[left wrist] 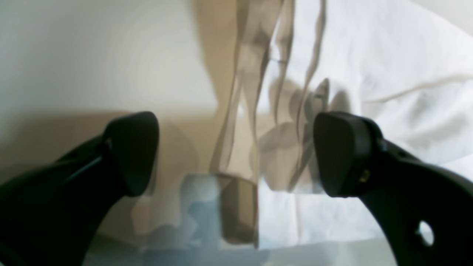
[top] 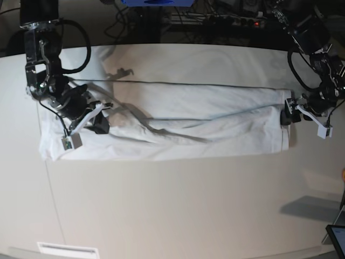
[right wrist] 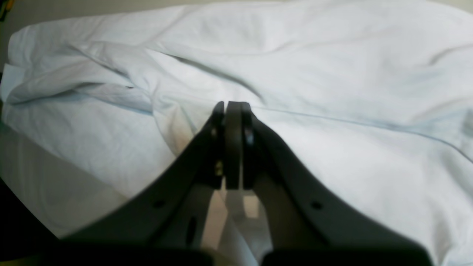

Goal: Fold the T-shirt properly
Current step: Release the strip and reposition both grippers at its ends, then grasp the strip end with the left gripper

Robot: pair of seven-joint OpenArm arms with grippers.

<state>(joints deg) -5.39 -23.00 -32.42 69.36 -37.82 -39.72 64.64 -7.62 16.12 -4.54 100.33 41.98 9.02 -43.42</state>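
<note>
From the left of the base view: the right gripper [top: 99,125] sits high over the left end of the T-shirt [top: 178,121], its black tips well above the table. In the right wrist view its jaws are pressed flat together, and whether a pinch of cloth sits between them cannot be told; wrinkled white fabric fills the view beyond the right gripper [right wrist: 232,107].

The T-shirt lies as a long band across the upper half of the table [top: 178,205], running nearly the whole way between the two arms, with a raised crease along its length and a straight lower edge.

At the far right the left gripper [top: 288,114] hovers at the right end of the shirt. In the left wrist view its jaws stand wide apart with nothing between them, one finger [left wrist: 135,147] over bare tabletop and the other over the shirt's edge, where the cloth is bunched into folds
</note>
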